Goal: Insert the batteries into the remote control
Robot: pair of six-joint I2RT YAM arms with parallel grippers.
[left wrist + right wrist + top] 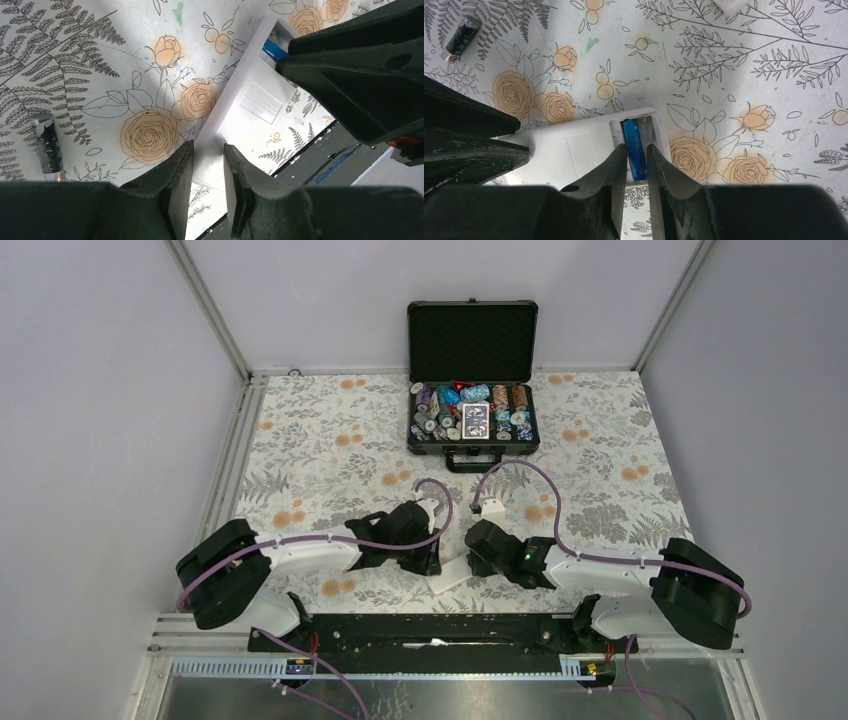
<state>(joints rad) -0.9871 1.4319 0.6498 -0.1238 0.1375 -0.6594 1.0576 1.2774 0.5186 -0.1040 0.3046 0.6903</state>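
Observation:
The white remote control [447, 577] lies back-up on the flowered table between my two grippers, its battery bay uncovered. My left gripper [208, 150] is shut on one narrow end of the remote control [250, 107]. In the bay at the other end sits a blue battery [633, 136]. My right gripper [637, 150] is part open around that battery, a finger on each side. A second, dark battery [47, 145] lies loose on the table, apart from both grippers. It also shows top left in the right wrist view, as the dark battery [460, 37].
An open black chip case [472, 390] full of chips stands at the back middle. A small white piece [490, 508] lies just behind the right gripper. The table's front edge and black rail [430, 630] run close below the remote.

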